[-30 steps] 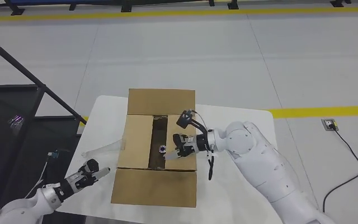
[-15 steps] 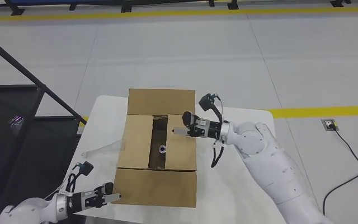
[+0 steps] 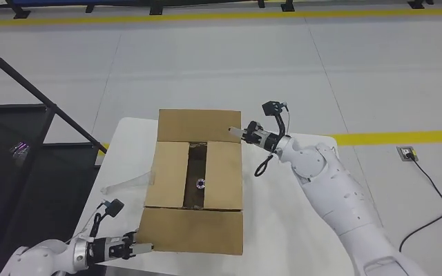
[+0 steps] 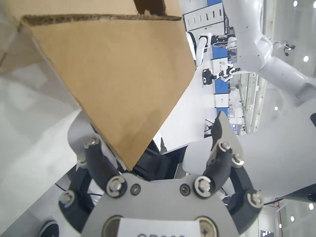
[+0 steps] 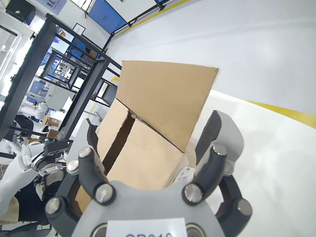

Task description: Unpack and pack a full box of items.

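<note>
We see the box (image 3: 224, 176) on the counter (image 3: 297, 214), its long axis running away from us. Our left claw (image 3: 141, 245), open, straddles the left corner of its near flap (image 3: 191, 231). Our right claw (image 3: 236, 130), open, sits just beside its far flap's (image 3: 199, 124) right edge.

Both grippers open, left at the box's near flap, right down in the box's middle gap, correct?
No: the right gripper is at the far flap, by its corner, not in the gap, as the top view shows. The rest holds.
</note>
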Robot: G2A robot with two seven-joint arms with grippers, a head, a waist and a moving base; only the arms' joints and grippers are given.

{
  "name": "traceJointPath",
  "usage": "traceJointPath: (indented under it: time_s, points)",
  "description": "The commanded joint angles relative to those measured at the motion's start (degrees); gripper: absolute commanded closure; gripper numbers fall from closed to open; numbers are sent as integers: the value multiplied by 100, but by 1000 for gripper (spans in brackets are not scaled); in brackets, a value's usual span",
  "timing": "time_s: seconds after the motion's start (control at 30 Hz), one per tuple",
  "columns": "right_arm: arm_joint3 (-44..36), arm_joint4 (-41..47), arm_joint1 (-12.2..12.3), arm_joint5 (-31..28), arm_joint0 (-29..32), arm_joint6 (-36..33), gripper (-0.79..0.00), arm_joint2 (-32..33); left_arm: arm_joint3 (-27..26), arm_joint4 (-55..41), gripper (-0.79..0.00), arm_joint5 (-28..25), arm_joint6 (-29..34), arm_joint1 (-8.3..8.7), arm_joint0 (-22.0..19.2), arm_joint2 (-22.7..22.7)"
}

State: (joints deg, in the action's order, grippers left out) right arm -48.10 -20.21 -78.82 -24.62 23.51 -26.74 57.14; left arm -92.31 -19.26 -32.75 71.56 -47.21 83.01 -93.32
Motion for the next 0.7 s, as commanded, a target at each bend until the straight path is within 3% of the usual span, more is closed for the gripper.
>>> traceJointPath:
  time_s: [0.0, 0.33, 0.67]
  points:
    - [381, 101, -90, 10, -175, 49, -785, -127, 1, -274, -785, -4, -4, 75, 0, -1]
    - [1767, 494, -573, -321, -816, 241, -785, -653, 210, -1227, -785, -120, -122, 271, -105, 56]
    - [2701, 1378, -739, -1825, -1106, -228, -785, -485, 408, -1497, -785, -154, -425, 249, -251, 91]
